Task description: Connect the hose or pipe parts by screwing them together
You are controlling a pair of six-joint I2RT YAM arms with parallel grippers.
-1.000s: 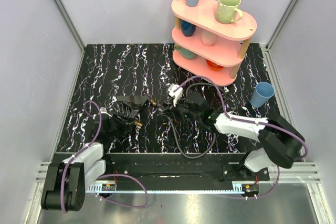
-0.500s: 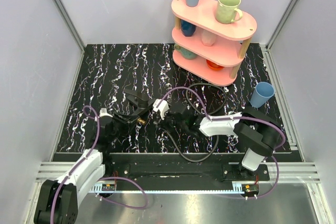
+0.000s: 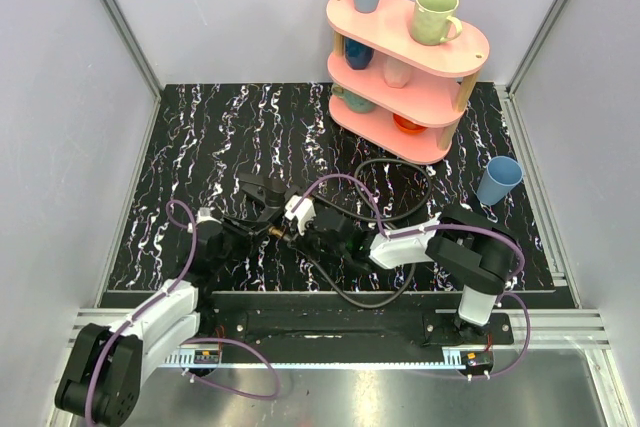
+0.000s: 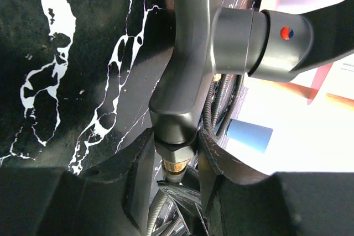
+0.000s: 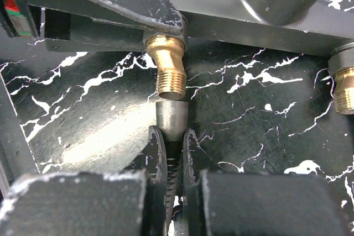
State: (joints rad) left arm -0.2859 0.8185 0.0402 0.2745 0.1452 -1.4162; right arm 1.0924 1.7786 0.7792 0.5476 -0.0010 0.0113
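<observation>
My left gripper (image 3: pixel 250 222) is shut on a dark angular pipe piece (image 3: pixel 263 192) held just above the table. In the left wrist view its jaws (image 4: pixel 176 156) clamp the piece's neck (image 4: pixel 185 81) just above a brass threaded end (image 4: pixel 175 164). My right gripper (image 3: pixel 300 219) is shut on the end of the black hose (image 3: pixel 375 292). In the right wrist view the fingers (image 5: pixel 171 145) pinch the ribbed hose below its silver nut (image 5: pixel 170 119). The nut's mouth sits right under a brass threaded fitting (image 5: pixel 169 78) of the pipe piece, almost touching and roughly in line.
A second brass end (image 5: pixel 345 89) of the pipe piece shows at the right. The hose loops back towards a pink three-tier shelf (image 3: pixel 408 67) holding cups. A blue cup (image 3: pixel 497 180) stands on the table at the right. Purple cables run along both arms.
My right gripper has carried the hose end left and nearer, up to the pipe piece. The left gripper has shifted slightly right with the piece. Both grips are unchanged.
</observation>
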